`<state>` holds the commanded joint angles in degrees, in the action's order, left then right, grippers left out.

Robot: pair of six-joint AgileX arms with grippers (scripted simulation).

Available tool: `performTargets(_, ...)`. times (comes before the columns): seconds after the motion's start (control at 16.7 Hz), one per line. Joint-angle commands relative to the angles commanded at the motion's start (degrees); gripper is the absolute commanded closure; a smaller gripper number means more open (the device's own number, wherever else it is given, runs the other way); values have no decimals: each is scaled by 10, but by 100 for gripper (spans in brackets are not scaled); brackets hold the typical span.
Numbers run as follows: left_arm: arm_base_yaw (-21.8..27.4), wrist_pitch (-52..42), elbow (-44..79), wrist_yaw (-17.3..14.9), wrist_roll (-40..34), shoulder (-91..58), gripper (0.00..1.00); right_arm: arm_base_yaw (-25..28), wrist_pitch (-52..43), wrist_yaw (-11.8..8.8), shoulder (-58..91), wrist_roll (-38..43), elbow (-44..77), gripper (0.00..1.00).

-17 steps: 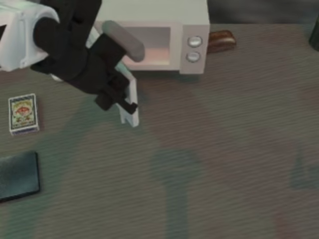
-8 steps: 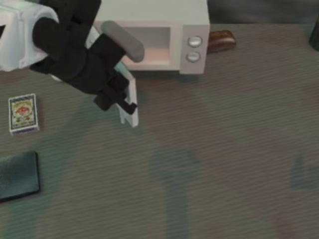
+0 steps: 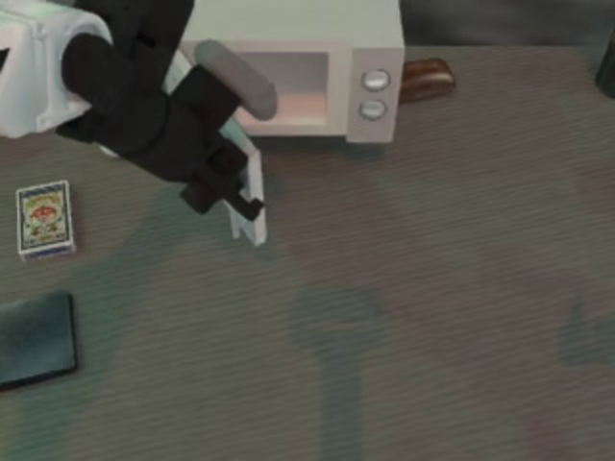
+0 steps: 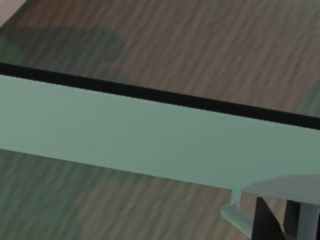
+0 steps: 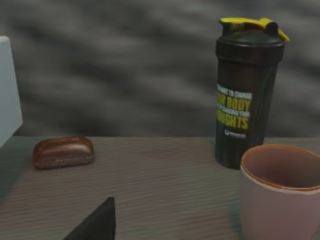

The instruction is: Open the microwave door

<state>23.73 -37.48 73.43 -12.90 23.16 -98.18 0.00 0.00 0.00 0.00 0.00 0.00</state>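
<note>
Microwave (image 3: 317, 38), white and boxy, sits at the upper centre of the top view, against the far edge of the table (image 3: 432, 288), with two round grey knobs (image 3: 374, 94) stacked on its right front panel. Its cavity stands open, a pale pinkish interior showing. The microwave door (image 3: 254, 197) is swung out from the left side of the oven, standing on edge and reaching toward the middle of the frame, seen as a narrow white slab. The left gripper (image 3: 229, 187), black, sits in the upper left of the top view, its fingers at the door's outer edge; whether they pinch the door or merely touch it cannot be told. The left arm's white and black body covers the upper left corner. In the left wrist view, the door's edge (image 4: 150, 135) crosses the frame as a broad pale green band with a black line along it, over the brown table. A playing card box (image 3: 44, 220) lies at the left edge of the top view, a dark flat pad (image 3: 35, 338) below it. A brown bread roll (image 3: 427, 78) lies just right of the microwave. The right wrist view shows the roll (image 5: 63, 151), a black shaker bottle (image 5: 247, 90) with a yellow lid and a pink cup (image 5: 280, 192); the right gripper's state cannot be told
</note>
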Motion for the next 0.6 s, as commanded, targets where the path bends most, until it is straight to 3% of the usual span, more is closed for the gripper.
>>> performTargets(0.6, -1, -2, -2, -6, 7, -1, 100, 0, 0, 0, 0, 0, 0, 0)
